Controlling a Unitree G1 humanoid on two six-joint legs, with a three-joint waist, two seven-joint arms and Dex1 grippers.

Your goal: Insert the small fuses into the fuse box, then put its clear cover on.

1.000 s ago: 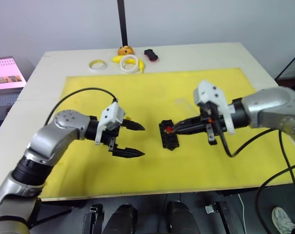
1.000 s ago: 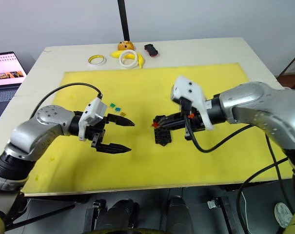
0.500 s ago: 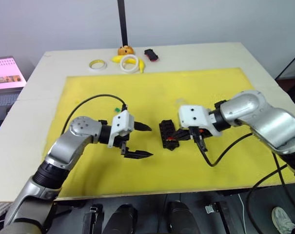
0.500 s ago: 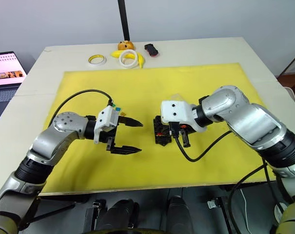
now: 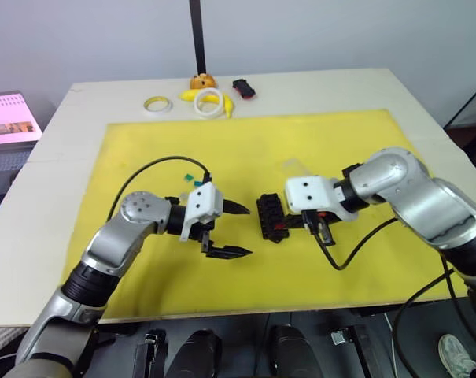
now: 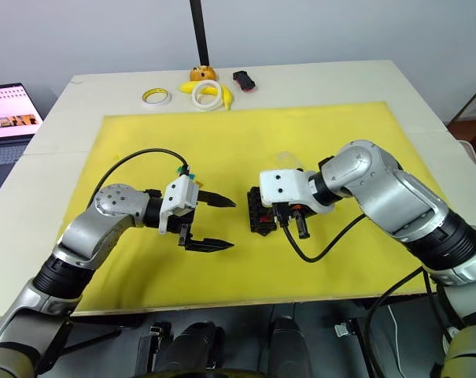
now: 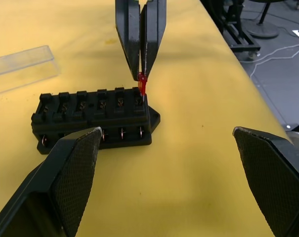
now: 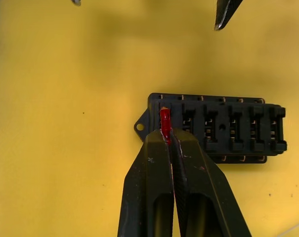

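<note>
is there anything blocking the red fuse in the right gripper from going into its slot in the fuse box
Nothing visible does. The right gripper holds the red fuse right at an end slot of the fuse box.

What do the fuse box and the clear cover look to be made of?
Fuse box: likely moulded black plastic, matt, with crisp slots holding small metal contacts. Clear cover: probably transparent hard plastic, since the yellow mat shows through it and its edges catch light.
</note>
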